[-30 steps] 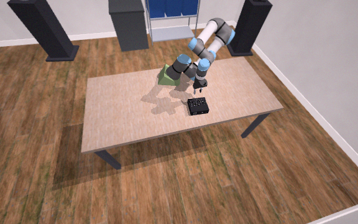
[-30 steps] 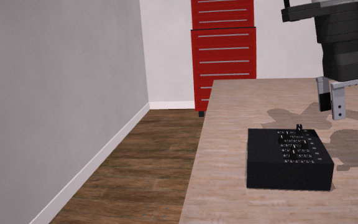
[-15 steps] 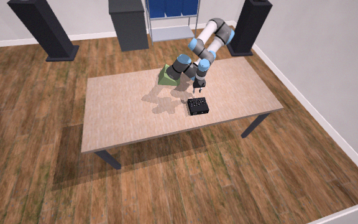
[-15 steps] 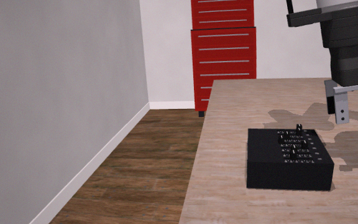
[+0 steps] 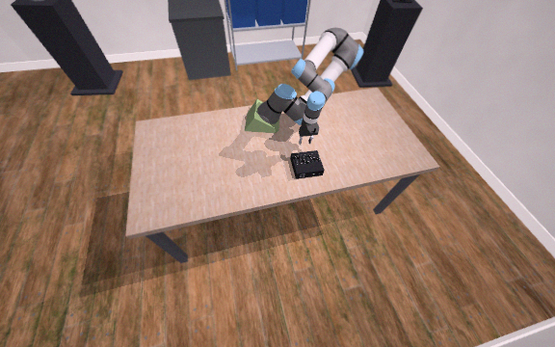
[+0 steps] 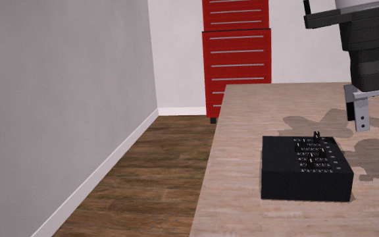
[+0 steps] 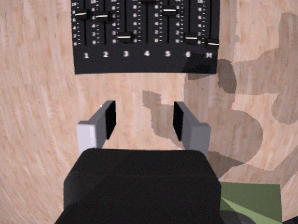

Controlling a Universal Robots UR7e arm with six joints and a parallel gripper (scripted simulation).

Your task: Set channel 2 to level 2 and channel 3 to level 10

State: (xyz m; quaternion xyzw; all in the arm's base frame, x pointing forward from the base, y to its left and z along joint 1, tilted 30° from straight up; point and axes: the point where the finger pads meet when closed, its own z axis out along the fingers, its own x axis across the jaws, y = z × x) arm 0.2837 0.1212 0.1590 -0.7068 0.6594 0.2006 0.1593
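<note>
Behind table (image 5: 186, 159), red cabinet (image 6: 236, 56) (drawers shut); tool (image 7: 143, 123) open beside desk (image 7: 147, 63).

Lighting desk (image 5: 307, 164): fader caps and scale marks too small to read in the top view. Wrist view: far edge of the desk (image 7: 145, 16) cut off by the picture's top; channel numbers legible, fader caps and scale marks in view readable. Exterior view: arm cut off at the top and right edges; red drawer cabinet (image 6: 236, 59) cut off at the top, lower part hidden behind the table (image 6: 242, 204).
</note>
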